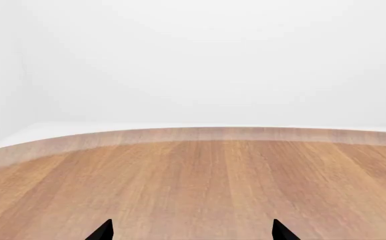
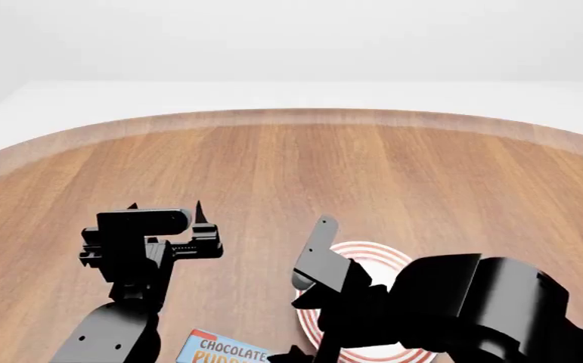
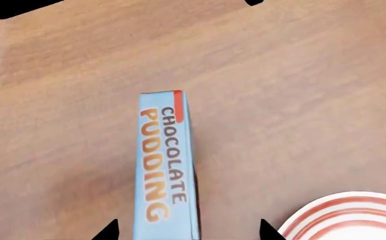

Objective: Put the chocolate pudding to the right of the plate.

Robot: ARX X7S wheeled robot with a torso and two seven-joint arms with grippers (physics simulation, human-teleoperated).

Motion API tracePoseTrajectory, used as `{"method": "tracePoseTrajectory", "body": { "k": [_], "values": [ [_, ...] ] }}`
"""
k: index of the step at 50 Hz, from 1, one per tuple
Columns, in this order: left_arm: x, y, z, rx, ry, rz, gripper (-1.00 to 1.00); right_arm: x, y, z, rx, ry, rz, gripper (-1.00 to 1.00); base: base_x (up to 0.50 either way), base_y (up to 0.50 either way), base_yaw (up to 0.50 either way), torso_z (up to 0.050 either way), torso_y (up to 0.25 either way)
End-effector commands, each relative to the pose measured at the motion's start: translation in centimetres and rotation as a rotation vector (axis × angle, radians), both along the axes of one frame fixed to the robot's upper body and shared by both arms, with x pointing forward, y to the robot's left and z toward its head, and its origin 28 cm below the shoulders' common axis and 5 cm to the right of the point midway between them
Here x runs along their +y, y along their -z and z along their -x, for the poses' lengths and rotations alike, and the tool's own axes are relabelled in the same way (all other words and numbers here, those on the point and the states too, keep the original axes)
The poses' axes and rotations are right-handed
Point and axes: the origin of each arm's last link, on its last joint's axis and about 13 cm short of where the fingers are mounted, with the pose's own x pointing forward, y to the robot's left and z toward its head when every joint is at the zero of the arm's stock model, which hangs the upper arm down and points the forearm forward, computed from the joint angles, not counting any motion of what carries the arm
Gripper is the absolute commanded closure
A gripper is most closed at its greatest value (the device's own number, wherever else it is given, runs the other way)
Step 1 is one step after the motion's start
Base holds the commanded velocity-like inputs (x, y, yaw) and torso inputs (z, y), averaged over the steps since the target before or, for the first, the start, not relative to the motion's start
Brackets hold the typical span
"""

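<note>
The chocolate pudding (image 2: 222, 351) lies at the bottom edge of the head view, left of centre, only its light-blue top with a red corner and part of the orange lettering showing; the rest is cut off by the frame. It lies on the wooden table (image 2: 302, 166), just left of the plate (image 2: 372, 253), apart from it.

The right wrist view gives what the head view cannot: the whole length of the box (image 3: 166, 165), a narrow light-blue face with "CHOCOLATE PUDDING" in brown and orange letters and a red band at its far end. The right claw (image 3: 186, 231) shows as two dark fingertips at the lower edge, spread wide to either side of the box, gripping nothing. The plate's red-ringed rim (image 3: 346, 217) sits in the lower right corner of that picture.

In the head view the right arm (image 2: 453, 302) covers much of the plate.

The left claw (image 2: 165, 206) hovers further up, left of centre, its tips parted and empty. Its wrist view shows only bare wood, the table's curved far edge (image 1: 193, 134) and white wall.
</note>
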Motion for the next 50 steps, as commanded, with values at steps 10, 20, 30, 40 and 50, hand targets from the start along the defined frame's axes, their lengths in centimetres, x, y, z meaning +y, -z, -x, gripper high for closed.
{"method": "tracePoseTrajectory", "body": {
  "k": [10, 20, 30, 40, 50],
  "values": [
    [-0.1, 0.1, -0.1, 0.002, 0.002, 0.000, -1.00, 1.2, 3.2, -0.5, 0.109, -0.020, 0.041, -1.00, 0.00, 0.00, 0.00, 0.000, 0.000],
    [-0.1, 0.2, -0.1, 0.004, 0.006, 0.001, -1.00, 1.7, 4.4, -0.5, 0.150, -0.036, 0.062, -1.00, 0.00, 0.00, 0.00, 0.000, 0.000],
    [-0.1, 0.2, 0.1, 0.005, 0.007, 0.003, -1.00, 1.9, 5.3, -0.5, 0.180, -0.041, 0.089, -1.00, 0.00, 0.00, 0.00, 0.000, 0.000],
    [-0.1, 0.3, 0.1, 0.003, 0.007, 0.006, -1.00, 2.0, 7.2, -0.2, 0.244, -0.038, 0.120, -1.00, 0.00, 0.00, 0.00, 0.000, 0.000],
    [-0.2, 0.3, 0.1, 0.003, 0.009, 0.005, -1.00, 1.9, 8.1, -0.1, 0.256, -0.033, 0.154, 1.00, 0.00, 0.00, 0.00, 0.000, 0.000]
  ]
}}
